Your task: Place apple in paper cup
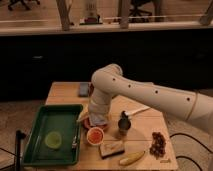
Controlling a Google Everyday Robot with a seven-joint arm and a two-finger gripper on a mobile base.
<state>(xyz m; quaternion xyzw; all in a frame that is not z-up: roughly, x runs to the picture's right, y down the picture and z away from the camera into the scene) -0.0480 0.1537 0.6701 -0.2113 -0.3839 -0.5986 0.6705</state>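
We see the small round orange-red apple (95, 134) sitting inside the white paper cup (95, 136) on the wooden surface (65, 95); the gripper (97, 120) hangs just behind, beside the smooth green tray (35, 131).

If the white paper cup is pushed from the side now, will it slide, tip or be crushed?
The paper cup is small and wide-rimmed, so a hard pinch would probably dent it. The apple seems to sit inside, so it likely slides rather than tips. The gripper hangs just behind it.
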